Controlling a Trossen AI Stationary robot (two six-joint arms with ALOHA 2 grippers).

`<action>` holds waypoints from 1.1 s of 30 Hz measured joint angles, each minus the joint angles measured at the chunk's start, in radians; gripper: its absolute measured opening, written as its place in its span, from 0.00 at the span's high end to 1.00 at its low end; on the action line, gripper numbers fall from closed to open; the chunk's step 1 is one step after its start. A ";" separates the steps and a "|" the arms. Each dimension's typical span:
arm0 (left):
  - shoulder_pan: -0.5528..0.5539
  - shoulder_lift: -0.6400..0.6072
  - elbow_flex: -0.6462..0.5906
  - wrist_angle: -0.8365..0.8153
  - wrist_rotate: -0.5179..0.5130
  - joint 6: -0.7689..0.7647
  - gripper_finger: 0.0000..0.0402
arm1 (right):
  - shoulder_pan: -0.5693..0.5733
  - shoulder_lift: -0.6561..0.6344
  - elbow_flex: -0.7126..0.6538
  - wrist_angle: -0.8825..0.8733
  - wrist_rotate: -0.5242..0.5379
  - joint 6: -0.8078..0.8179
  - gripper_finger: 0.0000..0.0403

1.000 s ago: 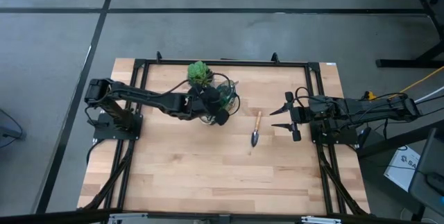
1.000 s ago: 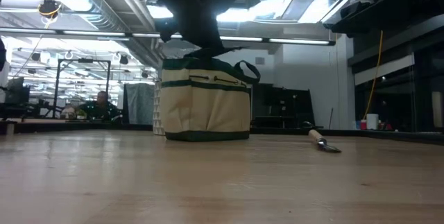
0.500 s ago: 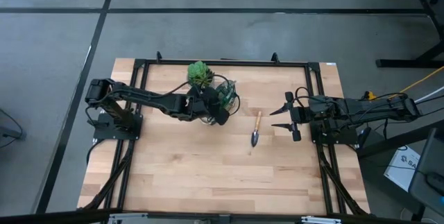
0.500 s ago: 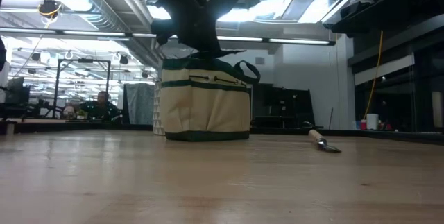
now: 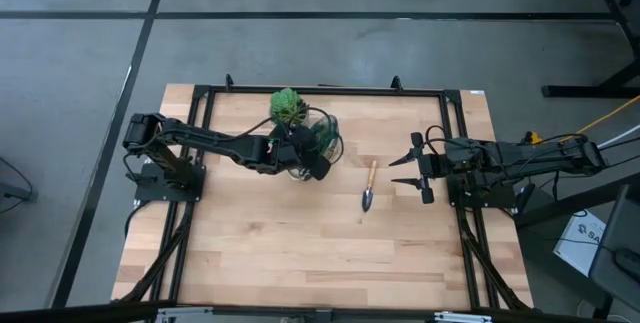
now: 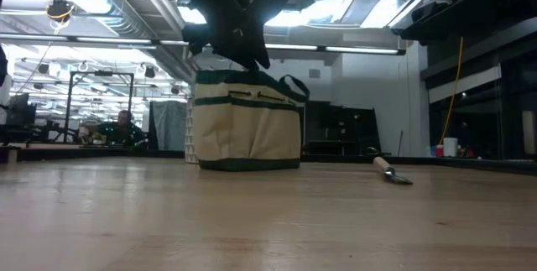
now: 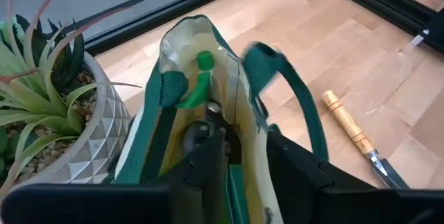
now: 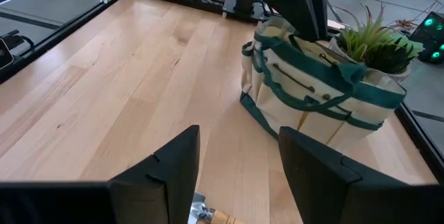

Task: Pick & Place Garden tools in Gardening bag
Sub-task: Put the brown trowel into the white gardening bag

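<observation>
1. Your left hand [image 5: 318, 166] hovers over the open mouth of the gardening bag [image 6: 246, 125], its fingers [image 7: 208, 156] reaching down inside. You cannot tell from any view whether they are clenched on a tool or have let go, so confirm that first.
2. If a tool is in the grip, lower it straight between the bag's soft walls and release only once it is well below the rim. Canvas sides give and fold, so a sideways push would likely collapse the opening.
3. Watch the green strap [image 7: 277, 78] arching just beside your fingers. On the way out, lift vertically so it doesn't snag.
4. The spray bottle [image 7: 200, 78] already stands inside, its green plastic top showing against the pale lining. Keep clear of it.
5. The trowel [image 5: 369, 190] remains on the tabletop [image 5: 300, 253], between the bag and your right hand [image 5: 408, 170]. The round, smooth wooden handle looks the best place to grip. The metal blade is thin and lies flat.
6. Your right hand waits at the tabletop's right side with its fingers [image 8: 166, 165] spread apart, holding nothing.
7. The potted plant [image 7: 48, 106], in a faceted pale pot, sits touching or just beside the bag. Don't nudge the bag into it.
</observation>
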 joint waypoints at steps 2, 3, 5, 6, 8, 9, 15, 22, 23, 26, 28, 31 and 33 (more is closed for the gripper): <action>0.000 0.000 0.000 0.000 0.000 0.015 0.72 | 0.000 0.000 0.000 0.000 0.000 0.000 0.50; 0.000 -0.002 0.000 0.000 0.001 0.023 0.70 | 0.000 0.000 0.000 0.000 0.000 0.000 0.50; 0.000 -0.004 0.000 0.005 0.000 0.037 0.68 | 0.000 0.000 0.000 0.000 0.000 0.000 0.50; 0.000 -0.005 0.000 0.010 0.000 0.047 0.67 | 0.000 0.000 0.000 0.000 0.000 0.000 0.50; 0.000 -0.010 0.000 0.016 0.003 0.068 0.66 | 0.000 0.000 0.000 0.000 0.000 0.000 0.50; 0.000 -0.012 0.001 0.029 0.006 0.084 0.65 | 0.000 0.000 0.000 0.000 0.000 0.000 0.50; 0.000 -0.012 0.001 0.081 0.120 0.168 0.62 | 0.000 0.000 0.000 0.000 0.000 0.000 0.50; 0.000 -0.012 0.001 0.086 0.135 0.183 0.62 | 0.000 0.000 0.000 0.000 0.000 0.000 0.50; 0.000 -0.012 0.001 0.094 0.143 0.199 0.62 | 0.000 0.000 0.000 0.000 0.000 0.000 0.50; 0.000 -0.012 0.001 0.138 0.205 0.262 0.62 | 0.000 0.000 0.000 0.000 0.000 0.000 0.50; 0.000 -0.012 0.001 0.186 0.250 0.307 0.62 | 0.000 0.000 0.000 0.000 0.000 0.000 0.50; -0.001 -0.012 0.001 0.259 0.305 0.363 0.62 | 0.000 0.000 0.000 0.000 0.000 0.000 0.50; -0.001 -0.003 0.001 0.312 0.331 0.397 0.63 | 0.000 0.000 0.000 0.000 0.000 0.000 0.50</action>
